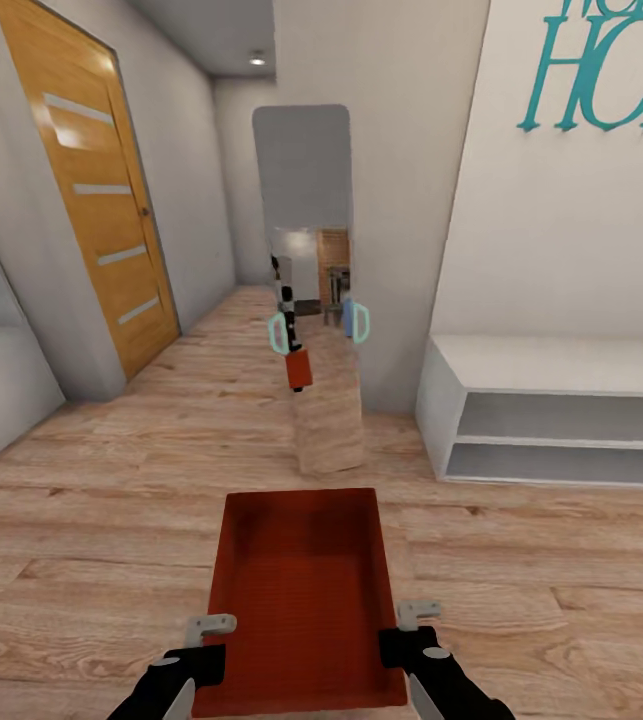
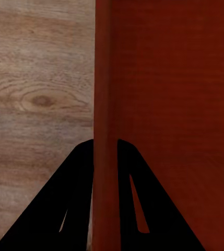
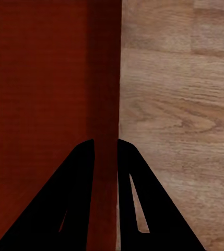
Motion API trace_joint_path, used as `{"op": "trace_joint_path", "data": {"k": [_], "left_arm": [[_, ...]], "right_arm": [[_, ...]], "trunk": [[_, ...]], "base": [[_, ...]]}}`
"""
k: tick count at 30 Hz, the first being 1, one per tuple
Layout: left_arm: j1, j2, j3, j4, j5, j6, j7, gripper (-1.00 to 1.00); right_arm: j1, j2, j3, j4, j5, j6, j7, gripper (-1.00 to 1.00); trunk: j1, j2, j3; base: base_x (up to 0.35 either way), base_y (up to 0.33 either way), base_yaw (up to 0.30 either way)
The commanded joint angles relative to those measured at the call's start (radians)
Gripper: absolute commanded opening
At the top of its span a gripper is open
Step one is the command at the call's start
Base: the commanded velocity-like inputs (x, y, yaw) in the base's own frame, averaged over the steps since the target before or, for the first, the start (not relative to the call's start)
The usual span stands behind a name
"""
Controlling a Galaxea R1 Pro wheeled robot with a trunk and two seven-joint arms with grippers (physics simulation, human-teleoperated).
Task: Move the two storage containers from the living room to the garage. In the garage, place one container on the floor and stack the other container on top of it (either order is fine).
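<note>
Upper left of the head view: wooden door point(image 1: 96, 190). Centre: tall mirror point(image 1: 306, 290). Lower centre: 1 orange-red bin point(image 1: 301, 590), empty, carried above the plank floor point(image 1: 91, 540), long axis running straight ahead between the 2 arms. Left gripper point(image 2: 105, 151) clamped on its left wall, right gripper point(image 3: 105, 151) clamped on its right wall, equally near. Right edge: low white shelf point(image 1: 561, 420).

Orange-red bin point(image 1: 301, 590); black grippers, left point(image 1: 197, 668) and right point(image 1: 413, 660); light wood-grain floor point(image 1: 91, 520); orange door point(image 1: 96, 190); white shelf point(image 1: 551, 370); teal lettering point(image 1: 611, 60).
</note>
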Motion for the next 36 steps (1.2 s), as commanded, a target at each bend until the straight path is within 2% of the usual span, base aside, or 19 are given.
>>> {"op": "trace_joint_path", "data": {"k": [1,36], "left_arm": [[-0.001,0.001,-0.011,-0.036,0.027,-0.001,0.007,-1.0],[-0.001,0.001,-0.011,-0.036,0.027,-0.001,0.007,-1.0]], "right_arm": [[0.0,0.0,0.009,0.0,-0.02,0.004,-0.005,-1.0],[0.0,0.0,0.009,0.0,-0.02,0.004,-0.005,-1.0]], "trunk": [[0.0,0.0,-0.001],[0.0,0.0,-0.001]], "base": [[0.296,0.234,0.0],[0.296,0.234,0.0]]}}
